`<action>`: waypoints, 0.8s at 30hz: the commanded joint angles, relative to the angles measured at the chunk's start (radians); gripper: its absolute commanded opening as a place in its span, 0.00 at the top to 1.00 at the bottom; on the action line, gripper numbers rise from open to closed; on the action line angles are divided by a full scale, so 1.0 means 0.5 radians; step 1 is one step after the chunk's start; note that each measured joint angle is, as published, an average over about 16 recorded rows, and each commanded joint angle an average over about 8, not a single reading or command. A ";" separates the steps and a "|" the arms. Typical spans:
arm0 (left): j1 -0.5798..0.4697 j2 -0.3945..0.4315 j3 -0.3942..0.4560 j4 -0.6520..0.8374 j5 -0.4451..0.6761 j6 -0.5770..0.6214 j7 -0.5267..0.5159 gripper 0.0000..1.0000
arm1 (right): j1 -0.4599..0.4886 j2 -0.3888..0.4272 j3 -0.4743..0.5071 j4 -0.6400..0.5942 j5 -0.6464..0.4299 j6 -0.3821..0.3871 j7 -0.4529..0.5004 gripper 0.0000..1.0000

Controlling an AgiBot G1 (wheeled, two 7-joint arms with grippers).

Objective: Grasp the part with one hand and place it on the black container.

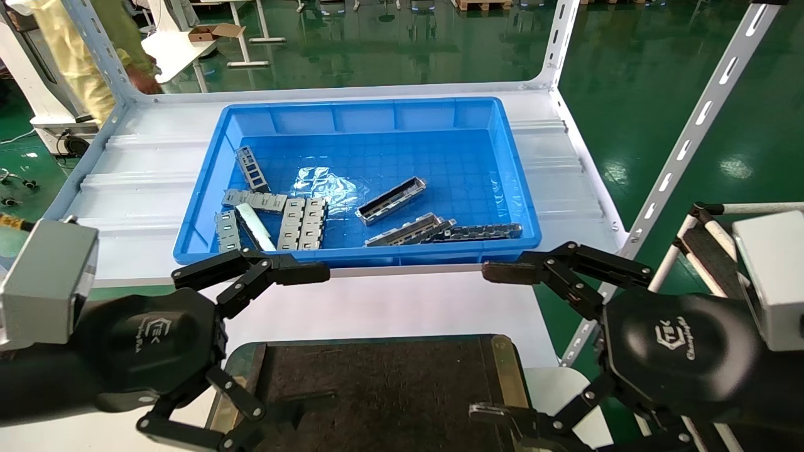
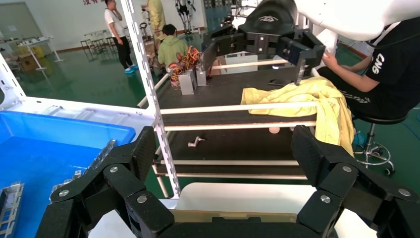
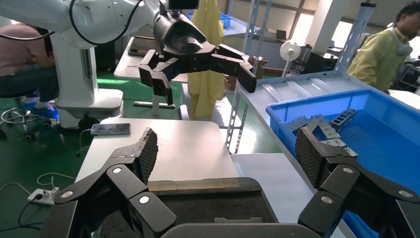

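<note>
Several silver-grey parts lie in the blue bin point(image 1: 370, 119): one alone near the middle point(image 1: 391, 199), two by the front wall point(image 1: 411, 229), a cluster at the left point(image 1: 270, 220). The black container point(image 1: 377, 389) lies in front of the bin, its felt floor bare, with a brass strip point(image 1: 505, 370) on its right side. My left gripper point(image 1: 282, 355) is open and empty over the container's left edge. My right gripper point(image 1: 480, 342) is open and empty over its right edge. The left wrist view shows the open left gripper point(image 2: 225, 153); the right wrist view shows the open right gripper point(image 3: 225, 156) above the container point(image 3: 198, 203).
The bin stands on a white shelf point(image 1: 138, 182) with slotted uprights point(image 1: 691, 138) at its corners. The bin point(image 3: 376, 129) and its parts point(image 3: 322, 126) show in the right wrist view. A side rack with a yellow cloth point(image 2: 317, 99) and people stand around.
</note>
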 commanded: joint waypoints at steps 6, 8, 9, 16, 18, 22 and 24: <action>-0.119 0.145 0.062 0.148 0.099 -0.023 0.047 0.00 | 0.000 0.000 -0.001 0.000 0.001 0.000 -0.001 0.00; -0.164 0.198 0.083 0.223 0.133 -0.026 0.073 0.00 | 0.000 0.000 -0.001 0.000 0.001 0.000 -0.001 0.00; -0.188 0.225 0.093 0.265 0.151 -0.027 0.088 0.00 | 0.000 0.001 -0.001 0.000 0.001 0.000 -0.001 0.00; -0.360 0.394 0.155 0.592 0.278 -0.040 0.221 0.00 | 0.001 0.001 -0.002 0.000 0.002 0.001 -0.001 0.00; -0.411 0.439 0.173 0.693 0.316 -0.044 0.262 0.00 | 0.001 0.001 -0.003 0.000 0.002 0.001 -0.001 0.00; -0.510 0.528 0.209 0.894 0.390 -0.053 0.346 0.00 | 0.001 0.001 -0.003 0.000 0.002 0.001 -0.002 0.00; -0.559 0.574 0.225 1.001 0.425 -0.064 0.391 0.00 | 0.001 0.001 -0.004 0.000 0.002 0.001 -0.002 0.00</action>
